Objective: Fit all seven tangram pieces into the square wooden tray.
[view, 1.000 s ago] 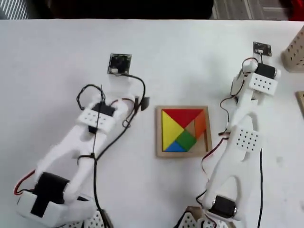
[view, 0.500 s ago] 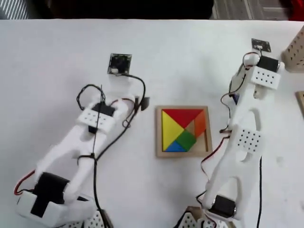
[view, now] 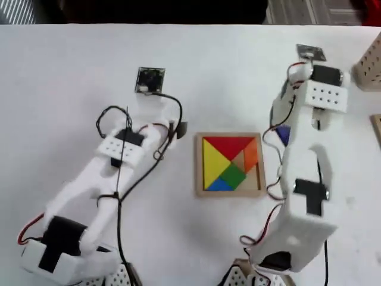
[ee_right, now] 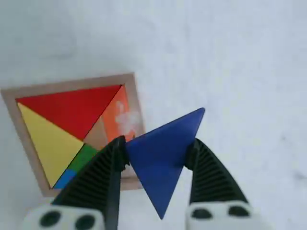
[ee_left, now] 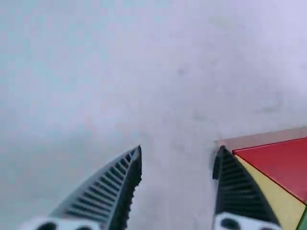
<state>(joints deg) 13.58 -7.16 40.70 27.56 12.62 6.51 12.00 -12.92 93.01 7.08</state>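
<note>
Clamping a flat dark-blue triangle (ee_right: 163, 158), the right tool (ee_right: 158, 143) hangs; left tool (ee_left: 180, 149) gapes wide

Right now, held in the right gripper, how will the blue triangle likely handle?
The blue triangle looks rigid: straight edges, no bend in the right gripper. Pinched across slanted edges, it might pivot or slip.

My white table (view: 238, 71) stretches to its far edge, with a dark strip (view: 149, 11) of room beyond. Pale slats (view: 15, 11) show far left; a perforated wooden block (view: 369, 62) stands far right.
</note>
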